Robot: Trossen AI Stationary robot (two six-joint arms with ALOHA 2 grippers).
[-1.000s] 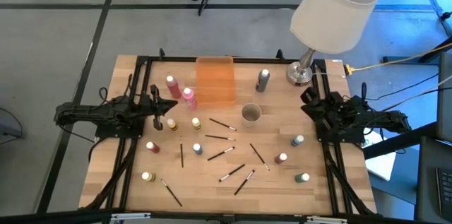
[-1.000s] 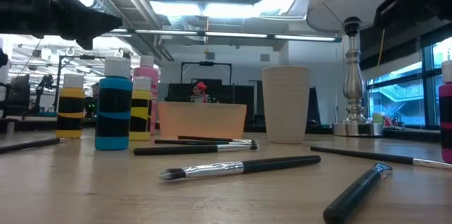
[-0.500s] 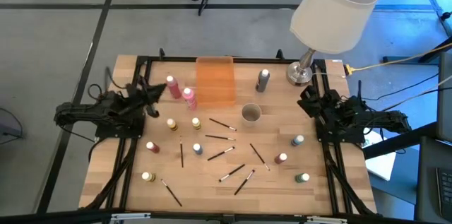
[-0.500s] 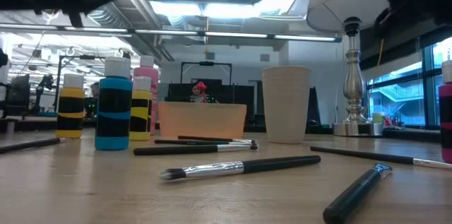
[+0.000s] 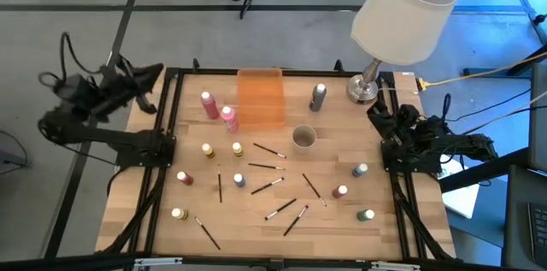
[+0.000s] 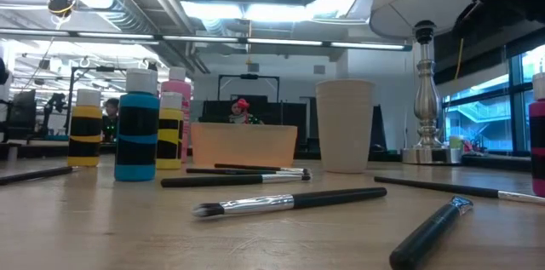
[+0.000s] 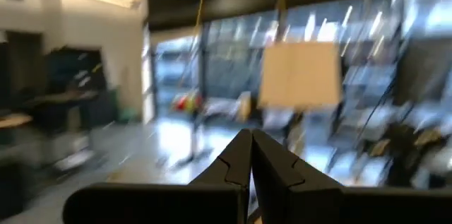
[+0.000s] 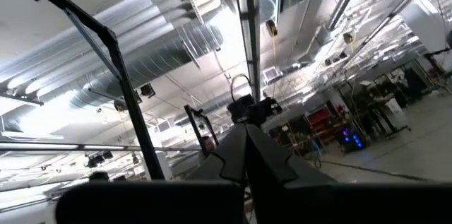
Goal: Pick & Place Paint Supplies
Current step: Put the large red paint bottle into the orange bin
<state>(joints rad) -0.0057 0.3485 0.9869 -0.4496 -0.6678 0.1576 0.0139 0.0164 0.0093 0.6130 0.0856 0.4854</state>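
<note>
The left gripper (image 5: 155, 70) is raised above the table's far left corner, its fingers (image 7: 240, 157) pressed together with nothing between them, pointing toward the lamp (image 7: 300, 75) across the table. The right gripper (image 5: 373, 114) sits folded at the right edge of the table (image 5: 333, 228), just near of the lamp base, its fingers (image 8: 240, 146) also closed tight and empty, tilted up toward the ceiling. All the paint supplies lie untouched on the table: two pink bottles (image 5: 208, 103) stand just left of the orange tray (image 5: 260, 97), a grey bottle (image 5: 319, 97) stands to the tray's right, two yellow bottles (image 5: 208, 150) sit nearer and left of centre, a red bottle (image 5: 184, 178) and another yellow one (image 5: 178, 215) nearer still on the left, and on the right a blue bottle (image 5: 361, 170), a red one (image 5: 340, 191) and a green one (image 5: 366, 215). Several paintbrushes (image 5: 267, 185) are scattered across the middle, near of the round cup (image 5: 303, 138). In the low view a brush (image 6: 289, 202) lies in front of the cup (image 6: 345, 125)
</note>
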